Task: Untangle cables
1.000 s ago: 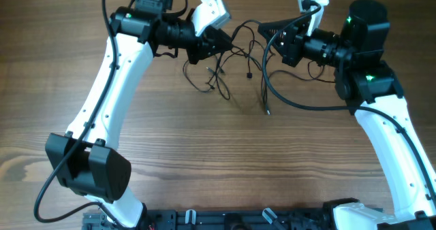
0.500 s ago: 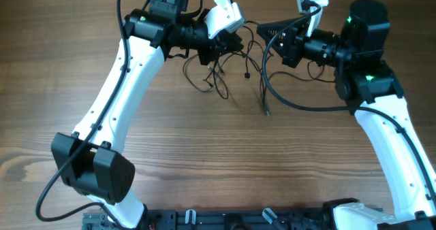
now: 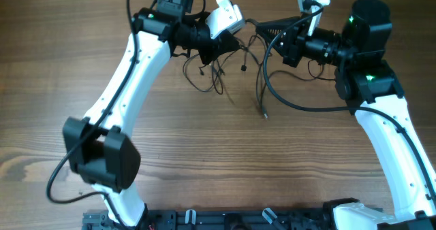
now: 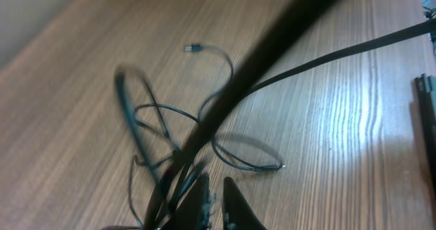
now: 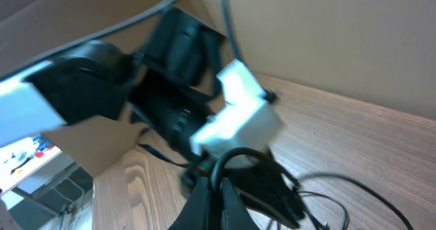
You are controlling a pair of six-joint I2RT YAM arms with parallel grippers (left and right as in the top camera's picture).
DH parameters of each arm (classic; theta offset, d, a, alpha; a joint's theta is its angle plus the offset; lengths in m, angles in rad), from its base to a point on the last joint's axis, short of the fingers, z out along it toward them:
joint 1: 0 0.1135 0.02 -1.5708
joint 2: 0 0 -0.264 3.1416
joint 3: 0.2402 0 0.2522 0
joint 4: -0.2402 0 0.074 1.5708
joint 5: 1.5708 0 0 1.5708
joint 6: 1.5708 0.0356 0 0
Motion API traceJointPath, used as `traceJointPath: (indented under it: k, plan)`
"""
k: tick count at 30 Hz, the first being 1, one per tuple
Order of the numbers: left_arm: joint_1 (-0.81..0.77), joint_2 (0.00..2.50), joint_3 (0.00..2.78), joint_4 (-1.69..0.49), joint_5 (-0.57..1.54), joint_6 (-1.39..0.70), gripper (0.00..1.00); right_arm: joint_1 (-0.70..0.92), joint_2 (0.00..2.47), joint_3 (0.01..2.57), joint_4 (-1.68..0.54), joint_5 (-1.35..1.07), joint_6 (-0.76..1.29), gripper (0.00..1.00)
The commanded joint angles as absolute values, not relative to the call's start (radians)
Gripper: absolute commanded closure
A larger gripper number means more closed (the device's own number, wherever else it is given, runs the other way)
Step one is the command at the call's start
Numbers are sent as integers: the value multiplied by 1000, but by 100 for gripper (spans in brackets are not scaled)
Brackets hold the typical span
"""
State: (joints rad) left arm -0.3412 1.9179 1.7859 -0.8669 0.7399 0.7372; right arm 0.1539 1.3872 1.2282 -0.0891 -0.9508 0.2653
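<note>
The thin black cables [image 3: 219, 70] lie on the far part of the brown wood-grain table [image 3: 204, 162], bunched between the two grippers. The bundle's long axis runs left to right, from the left gripper [image 3: 234, 46] across to the right gripper [image 3: 264, 29]. Several loops sag from it toward the near-left. One long strand breaks off below the right gripper and runs almost straight toward the near edge, and its small plug end [image 3: 263, 113] points that way.

In the left wrist view a short curved strand ends in a small plug [image 4: 193, 47] pointing left. An oval loop closes at a silver-tipped end [image 4: 280, 166] pointing right.

The left gripper's fingers [image 4: 201, 201] stand almost together, with only a slit between them. Strands bunch just beside them, and I cannot tell whether one is pinched. The right gripper's jaws are closed tight, and in its wrist view a loop of the cable rises straight out of the tips.

Compared with a second ago, the left arm has swung toward the far-right, bringing its gripper closer to the right one, and its jaws have narrowed from slightly apart to nearly closed. The loops have drawn in a little toward the middle, and the long strand's plug has shifted slightly toward the near-left. The right arm and its grip look unchanged.
</note>
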Motion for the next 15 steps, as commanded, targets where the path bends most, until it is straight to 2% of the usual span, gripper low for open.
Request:
traceJointPath:
  k: [1,15]
  plan:
    - [-345,1966,1784,-833,727,695,92,154,1369,1247,-78,-1005,273,95]
    - [-345,1969,1784,-771,725,645,91,154,1369,1247,-75,-1021,273,96]
